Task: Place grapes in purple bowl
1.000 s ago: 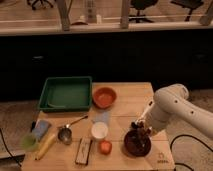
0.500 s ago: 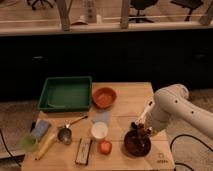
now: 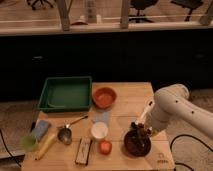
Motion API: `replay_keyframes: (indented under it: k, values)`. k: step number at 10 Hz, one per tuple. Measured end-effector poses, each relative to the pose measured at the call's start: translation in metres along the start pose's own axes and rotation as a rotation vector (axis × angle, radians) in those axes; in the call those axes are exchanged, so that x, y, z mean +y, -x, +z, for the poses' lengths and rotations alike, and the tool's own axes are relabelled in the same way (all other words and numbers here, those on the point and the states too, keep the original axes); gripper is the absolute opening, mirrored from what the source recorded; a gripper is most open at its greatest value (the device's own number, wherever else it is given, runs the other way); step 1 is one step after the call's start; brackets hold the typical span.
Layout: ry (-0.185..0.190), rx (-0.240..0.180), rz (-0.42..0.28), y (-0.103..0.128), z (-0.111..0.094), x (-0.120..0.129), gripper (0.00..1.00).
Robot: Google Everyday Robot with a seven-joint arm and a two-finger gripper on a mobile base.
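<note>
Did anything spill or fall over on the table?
No, nothing looks spilled or tipped. The orange bowl, white cup and purple bowl sit upright, and the gripper hangs just over the purple bowl.

wall: dark | table: wooden | chairs: behind, upper level | floor: pale

The white arm is reaching in over the right edge of the wooden table, its gripper hanging just above the far rim of the purple bowl, which is sitting near the front right corner. A green tray is lying at the back left with an orange bowl just beside it, and a white cup and a red-orange fruit are sitting left of the purple bowl.
</note>
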Motion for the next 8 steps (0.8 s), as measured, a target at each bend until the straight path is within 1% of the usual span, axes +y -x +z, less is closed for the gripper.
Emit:
replay_keyframes:
  k: [8]
  values:
    - [0.001,-0.007,-0.005,0.0019,-0.0005,0.0009,0.19]
